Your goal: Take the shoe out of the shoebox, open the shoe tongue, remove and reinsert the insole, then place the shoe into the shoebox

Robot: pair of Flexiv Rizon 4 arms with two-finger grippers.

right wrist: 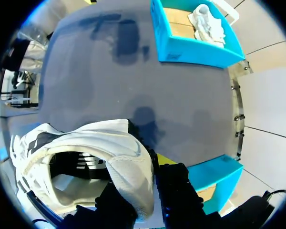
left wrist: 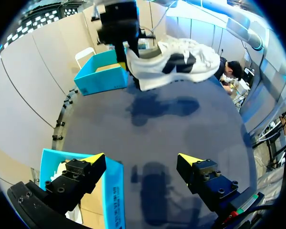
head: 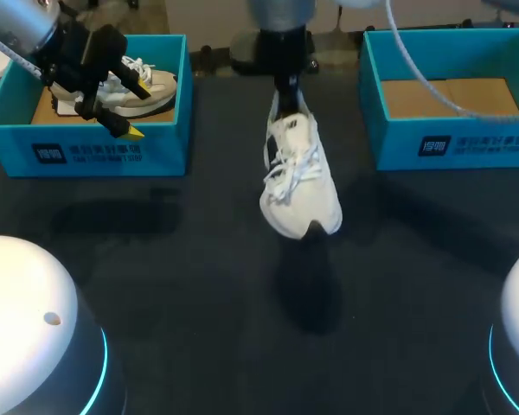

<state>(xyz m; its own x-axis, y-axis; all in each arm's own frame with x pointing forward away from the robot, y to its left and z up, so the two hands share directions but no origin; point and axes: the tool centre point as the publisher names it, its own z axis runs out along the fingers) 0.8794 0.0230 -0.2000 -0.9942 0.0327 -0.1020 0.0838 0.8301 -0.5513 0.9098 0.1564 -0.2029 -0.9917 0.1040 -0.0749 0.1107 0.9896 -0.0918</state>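
Head view has the white shoe (head: 298, 177) hanging in the air over the middle of the dark table (head: 182, 285), between the 2 blue shoeboxes. It is held by its heel, with the toe pointing toward the near edge, and its shadow lies on the cloth below it. The right end effector (head: 285, 91) has the heel pinched.

In the right wrist view, the right end effector (right wrist: 143, 191) is closed on the back rim of the shoe (right wrist: 86, 157). 1 finger is on the inside of the heel and 1 on the outside. The shoe's opening and lining face the camera. The right shoebox (head: 450, 130) shows only its cardboard floor.

The left end effector (head: 137, 111) hangs over the front wall of the left shoebox (head: 86, 151). A second shoe (head: 147, 86), pale with white laces, lies inside that box.

From the left wrist view, the left end effector (left wrist: 140, 160) is spread wide with nothing between its 2 yellow tips. 1 finger is above the edge of the left shoebox (left wrist: 112, 191) and the other above bare table (left wrist: 157, 129). Ahead of it the lifted shoe (left wrist: 174, 64) is seen side-on, well clear of the table, with the right shoebox (left wrist: 102, 76) behind it.
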